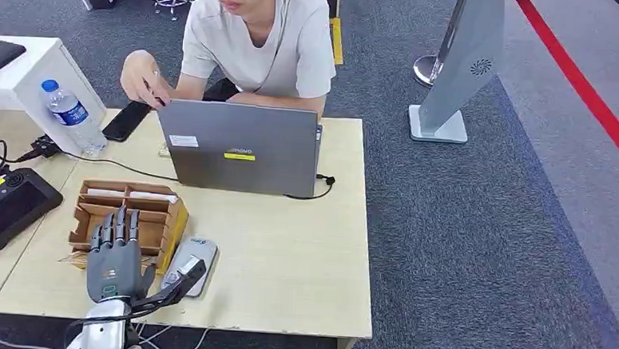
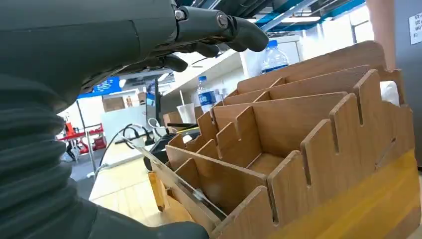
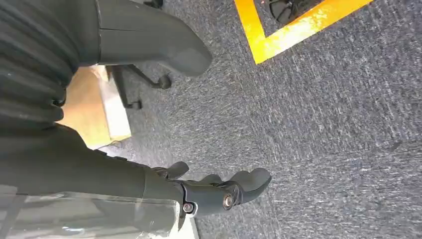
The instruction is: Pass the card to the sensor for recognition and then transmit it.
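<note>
Left robot hand (image 1: 115, 259) hovered empty, fingers extended, over the wooden organizer (image 1: 128, 215) where the card probably sat, unconfirmed; the tight slots risked a fumbled pinch, while right robot hand (image 3: 219, 191) hung loosely curled, empty.

left hand (image 1: 114, 262) fingers extended, right hand (image 3: 149, 184) hanging

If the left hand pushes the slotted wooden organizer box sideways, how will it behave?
The slotted wooden organizer box is thin plywood and looks mostly empty, so it is probably light and stiff. It sits low and wide on the smooth light wooden table, so it would likely slide, not tip. The left hand hovers at its near edge.
</note>
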`<state>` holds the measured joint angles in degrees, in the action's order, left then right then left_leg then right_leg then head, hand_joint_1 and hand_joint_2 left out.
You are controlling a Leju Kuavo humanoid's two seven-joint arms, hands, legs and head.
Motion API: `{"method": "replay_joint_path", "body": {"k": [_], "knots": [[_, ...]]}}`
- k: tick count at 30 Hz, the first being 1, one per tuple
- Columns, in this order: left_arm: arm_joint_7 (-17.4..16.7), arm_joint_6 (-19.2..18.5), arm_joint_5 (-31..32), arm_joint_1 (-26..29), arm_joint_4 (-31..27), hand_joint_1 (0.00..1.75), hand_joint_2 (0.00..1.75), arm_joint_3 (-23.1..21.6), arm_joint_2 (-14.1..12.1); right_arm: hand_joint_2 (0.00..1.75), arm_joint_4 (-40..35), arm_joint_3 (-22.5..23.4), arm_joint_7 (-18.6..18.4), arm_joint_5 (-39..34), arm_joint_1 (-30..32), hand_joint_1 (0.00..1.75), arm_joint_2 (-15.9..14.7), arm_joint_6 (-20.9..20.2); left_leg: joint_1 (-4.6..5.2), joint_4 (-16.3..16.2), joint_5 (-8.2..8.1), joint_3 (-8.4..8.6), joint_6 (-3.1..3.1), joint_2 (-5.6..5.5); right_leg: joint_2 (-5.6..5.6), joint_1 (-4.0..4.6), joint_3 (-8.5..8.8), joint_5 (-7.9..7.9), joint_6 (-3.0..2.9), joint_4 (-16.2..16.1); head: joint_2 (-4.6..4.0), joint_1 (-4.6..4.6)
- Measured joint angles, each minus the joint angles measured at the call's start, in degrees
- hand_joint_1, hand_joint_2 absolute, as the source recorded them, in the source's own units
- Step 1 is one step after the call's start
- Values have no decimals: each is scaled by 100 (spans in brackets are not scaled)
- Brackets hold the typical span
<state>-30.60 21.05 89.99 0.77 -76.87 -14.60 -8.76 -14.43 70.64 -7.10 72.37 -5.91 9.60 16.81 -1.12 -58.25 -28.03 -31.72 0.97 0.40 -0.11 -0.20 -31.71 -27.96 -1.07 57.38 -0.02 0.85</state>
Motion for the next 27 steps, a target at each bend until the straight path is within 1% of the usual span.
{"method": "replay_joint_path", "body": {"k": [7,22,27], "knots": [[87,-15,0,0,0,0,175,22,22,175,0,0,9,-7,0,0,-4,2,0,0,0,0,0,0,0,0,0,0,0,0,0,0],[120,-13,0,1,-2,0,175,55,50,175,0,0,2,-7,0,0,-9,2,0,0,0,0,0,0,0,0,0,0,0,0,0,0],[243,0,0,12,-13,0,175,203,118,175,0,0,-9,0,0,0,-9,0,0,0,0,0,0,0,0,0,0,0,0,0,0,0]]}}
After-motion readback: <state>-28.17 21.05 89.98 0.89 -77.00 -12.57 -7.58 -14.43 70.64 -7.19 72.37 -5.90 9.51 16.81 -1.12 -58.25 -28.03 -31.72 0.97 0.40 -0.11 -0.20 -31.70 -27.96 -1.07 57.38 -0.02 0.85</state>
